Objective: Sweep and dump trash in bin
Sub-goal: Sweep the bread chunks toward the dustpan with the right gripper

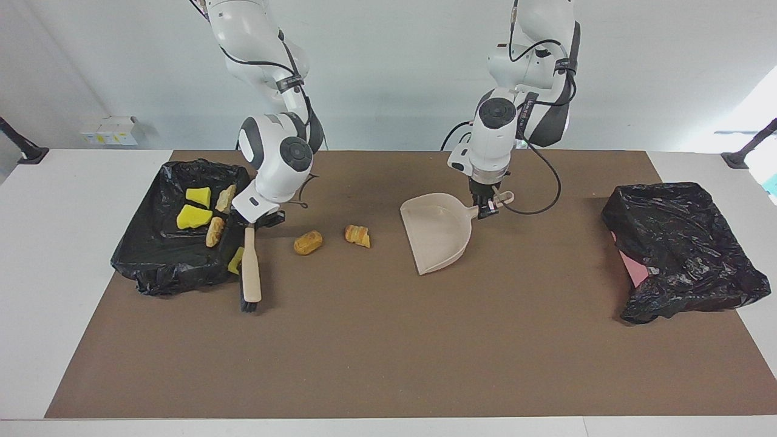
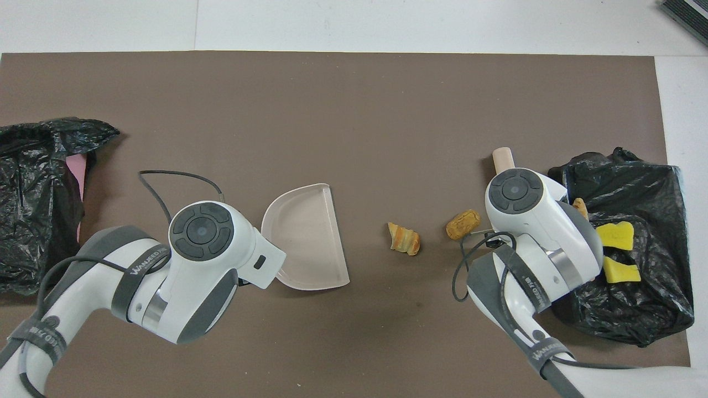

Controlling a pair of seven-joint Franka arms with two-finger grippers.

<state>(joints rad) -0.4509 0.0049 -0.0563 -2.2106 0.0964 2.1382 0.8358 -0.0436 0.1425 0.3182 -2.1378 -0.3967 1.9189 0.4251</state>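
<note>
Near row, by the robots: left claw (image 1: 487,209) clenched on the loop handle of the dustpan (image 1: 438,230). One dustpan, beige moulded plastic, D-shaped with a straight open lip. It sits about mid-tabletop, mouth turned toward the right arm's end. Left arm's grey strap reads "WANJEEDA" or similar in the overhead view; I can't make out the rest.

Right claw (image 1: 255,220) clenched on the top of the brush (image 1: 251,270). One brush: pale wood-coloured handle, black bristles at the end farther from the robots, bristles down at the mat. It stands just beside the bin bag at the right arm's end.

Trash, same row:
- 2 loose tan-orange bread-like lumps on the mat between brush and dustpan: a rounded one (image 1: 308,243) nearer the brush, a ridged one (image 1: 357,235) nearer the dustpan. Apart from each other, neither touches a tool.
- 1 yellow sponge wedge (image 1: 235,261) wedged between the brush handle and the bag's outer wall, partly hidden.
- In that black bag-lined bin (image 1: 152,267): 2 yellow sponge wedges (image 1: 193,216) and 2 tan bread lumps (image 1: 215,231).

Second black crinkled plastic bag (image 1: 686,249) at the left arm's end, pink patch showing at its edge. Contents not visible.

Brown matte mat (image 1: 388,358) covers most of the white tabletop (image 1: 36,291).
</note>
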